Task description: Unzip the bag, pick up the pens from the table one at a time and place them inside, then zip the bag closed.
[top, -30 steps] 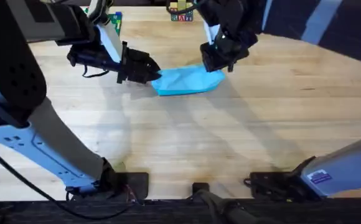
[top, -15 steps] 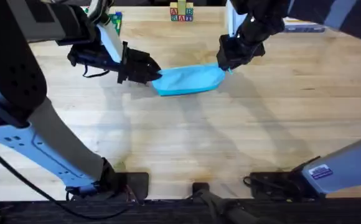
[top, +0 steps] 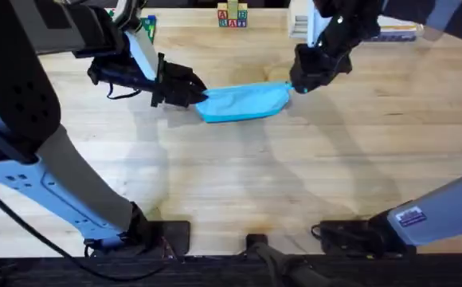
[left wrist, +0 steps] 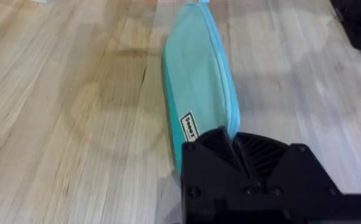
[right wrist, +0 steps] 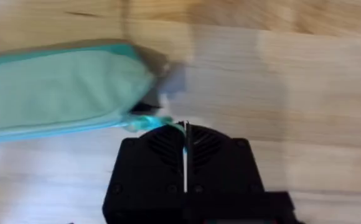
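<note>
The light blue bag (top: 245,101) lies lengthwise on the wooden table (top: 295,179) between my two grippers. My left gripper (top: 198,97) is shut on the bag's left end, and in the left wrist view the bag (left wrist: 198,74) stretches away from that gripper (left wrist: 235,139). At the bag's right end my right gripper (top: 299,85) is shut. In the right wrist view that gripper (right wrist: 185,129) pinches the small teal pull tab (right wrist: 150,122) beside the bag (right wrist: 56,87). The zipper line along the bag looks shut. The pens are out of view.
Letter blocks (top: 232,15) stand at the table's far edge. White and coloured items (top: 299,24) lie at the back right, and a green-blue object (top: 143,24) sits at the back left. Bare wood stretches in front of the bag.
My right gripper has travelled right along the bag's top to its right end. The bag now lies longer and flatter. The left gripper has held still.
</note>
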You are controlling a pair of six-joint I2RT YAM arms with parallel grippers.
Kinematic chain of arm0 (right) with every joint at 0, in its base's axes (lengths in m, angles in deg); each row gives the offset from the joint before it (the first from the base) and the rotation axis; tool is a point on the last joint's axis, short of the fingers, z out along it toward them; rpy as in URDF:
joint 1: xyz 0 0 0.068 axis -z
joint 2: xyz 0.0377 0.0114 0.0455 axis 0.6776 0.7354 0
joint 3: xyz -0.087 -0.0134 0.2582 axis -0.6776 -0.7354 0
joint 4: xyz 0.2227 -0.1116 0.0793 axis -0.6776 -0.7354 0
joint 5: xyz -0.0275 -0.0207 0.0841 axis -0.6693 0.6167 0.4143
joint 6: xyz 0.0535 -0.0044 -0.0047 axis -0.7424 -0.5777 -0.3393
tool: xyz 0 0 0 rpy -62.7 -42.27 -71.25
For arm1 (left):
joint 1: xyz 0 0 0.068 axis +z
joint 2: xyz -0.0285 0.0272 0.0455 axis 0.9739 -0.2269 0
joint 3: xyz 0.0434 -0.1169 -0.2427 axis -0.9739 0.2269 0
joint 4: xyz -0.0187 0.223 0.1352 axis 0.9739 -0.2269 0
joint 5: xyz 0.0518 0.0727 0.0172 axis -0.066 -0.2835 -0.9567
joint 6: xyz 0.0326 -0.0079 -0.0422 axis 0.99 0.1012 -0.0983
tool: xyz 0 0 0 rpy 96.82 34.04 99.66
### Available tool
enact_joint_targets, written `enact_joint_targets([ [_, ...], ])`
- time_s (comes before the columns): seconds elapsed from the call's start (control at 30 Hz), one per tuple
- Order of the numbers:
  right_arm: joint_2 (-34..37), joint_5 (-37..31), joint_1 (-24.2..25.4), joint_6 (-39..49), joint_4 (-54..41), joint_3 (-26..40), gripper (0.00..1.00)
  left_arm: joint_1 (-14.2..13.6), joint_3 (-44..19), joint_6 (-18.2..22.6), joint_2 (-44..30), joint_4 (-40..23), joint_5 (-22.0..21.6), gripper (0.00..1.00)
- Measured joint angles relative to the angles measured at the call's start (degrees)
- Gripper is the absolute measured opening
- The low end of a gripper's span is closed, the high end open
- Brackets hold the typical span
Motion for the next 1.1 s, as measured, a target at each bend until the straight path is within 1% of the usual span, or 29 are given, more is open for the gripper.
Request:
enact_joint_targets([
  [0.07,0.2,-1.1,1.9,0.2,-0.4,0.0,0.029,0.1,0.0,0.0,0.0,0.1,-0.4,0.042],
  [0.17,0.2,-0.5,5.2,1.2,0.3,0.0,0.032,0.1,0.0,0.0,0.0,0.1,-0.8,0.042],
  [0.27,0.2,2.1,8.3,2.9,0.7,0.0,0.032,0.7,0.0,0.0,0.0,0.1,-1.2,0.042],
  [0.33,0.2,4.1,9.5,4.6,0.7,0.0,0.032,0.9,0.0,0.0,0.0,-0.1,-1.2,0.042],
  [0.57,0.2,7.6,9.6,8.4,0.5,0.0,0.032,1.0,0.0,0.0,0.0,-0.1,-1.2,0.042],
  [0.93,0.2,8.9,12.3,9.2,-0.6,0.0,0.032,1.0,0.0,0.0,0.0,-0.1,-1.3,0.042],
  [1.1,0.2,11.1,12.6,10.3,-0.8,0.0,0.032,1.0,0.0,0.0,0.0,-0.1,-1.3,0.042],
])
